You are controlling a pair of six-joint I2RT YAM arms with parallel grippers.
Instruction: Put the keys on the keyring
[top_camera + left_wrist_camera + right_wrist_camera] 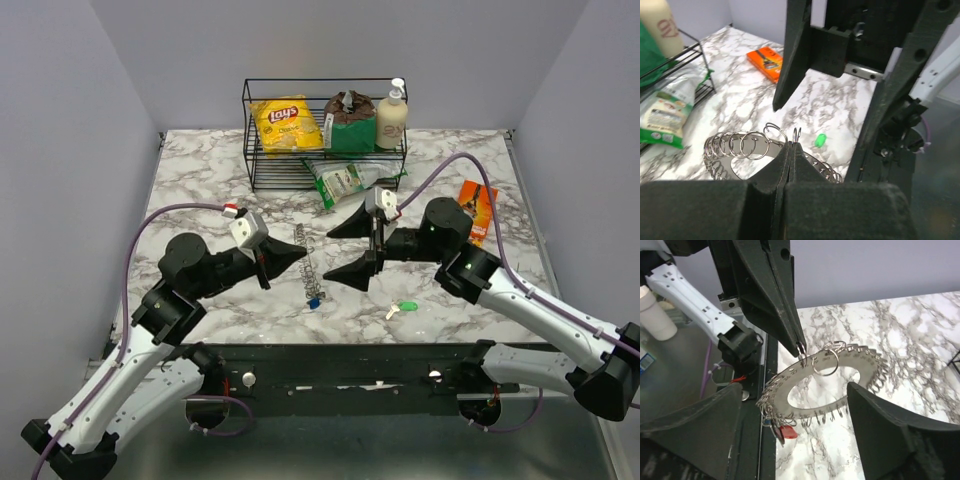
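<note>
One green key (405, 308) lies loose; wire rack (275, 170), orange packet (478, 208) beyond.

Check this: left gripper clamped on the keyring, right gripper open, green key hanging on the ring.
The green key does not hang on the ring: the top external view shows it lying on the table, apart from the keyring. The left gripper is clamped on the keyring and the right gripper is open.

Wire basket (247, 140) at back of marble table (200, 180) holds yellow Lay's bag (286, 124), dark packet (349, 125), cream bottle (391, 118); green-white pouch (343, 182) leans at front; orange packet (478, 207) off right
</note>
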